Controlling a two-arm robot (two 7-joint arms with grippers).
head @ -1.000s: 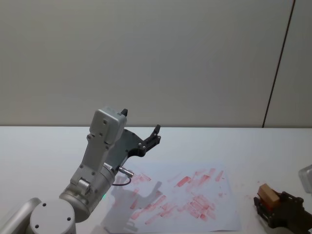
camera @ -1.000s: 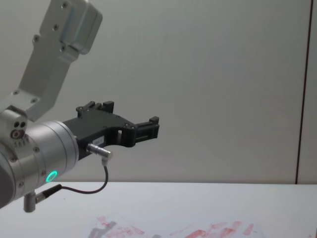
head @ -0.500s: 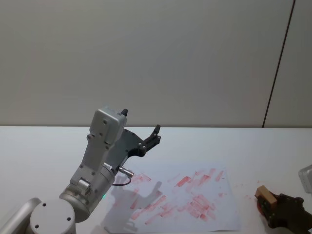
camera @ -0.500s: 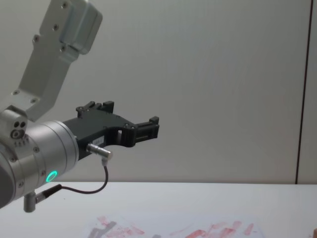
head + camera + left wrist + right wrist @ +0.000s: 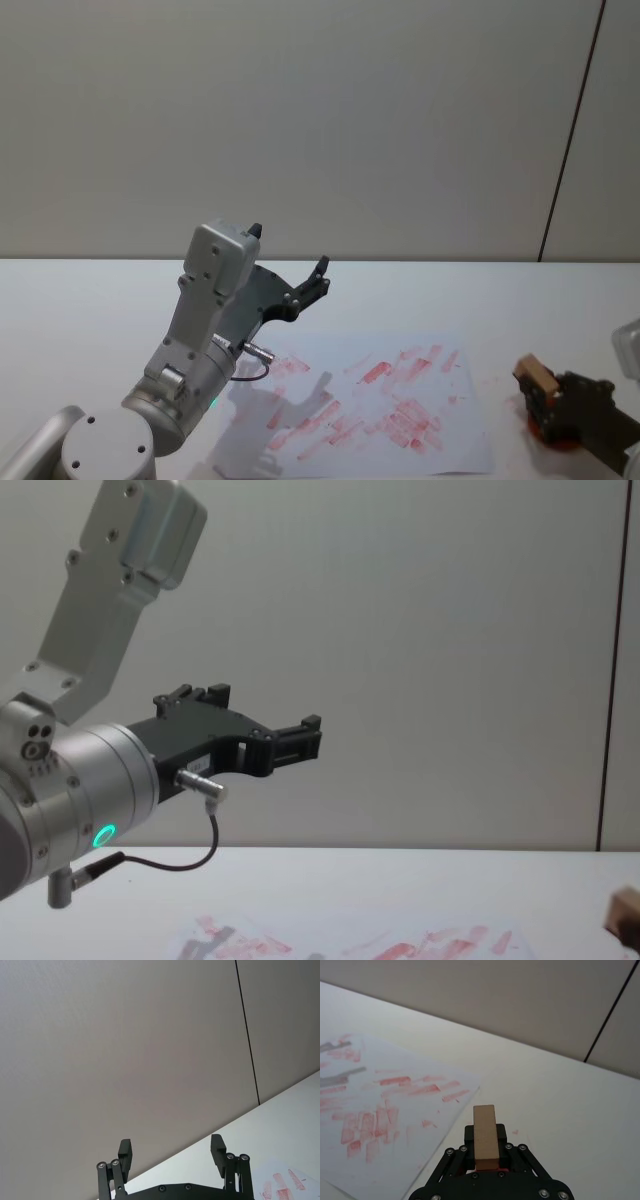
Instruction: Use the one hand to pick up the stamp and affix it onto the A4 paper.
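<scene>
Clamped on the wooden stamp [image 5: 484, 1130] just right of the A4 paper [image 5: 450, 455], the right tool [image 5: 486, 1162] should carry it over bare paper and press squarely; the left tool [image 5: 171, 1152] hangs open, raised

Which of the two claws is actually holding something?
The right end effector, low beside the A4 paper, is shut on the wooden stamp. The left end effector, raised above the table, is open and empty.
</scene>
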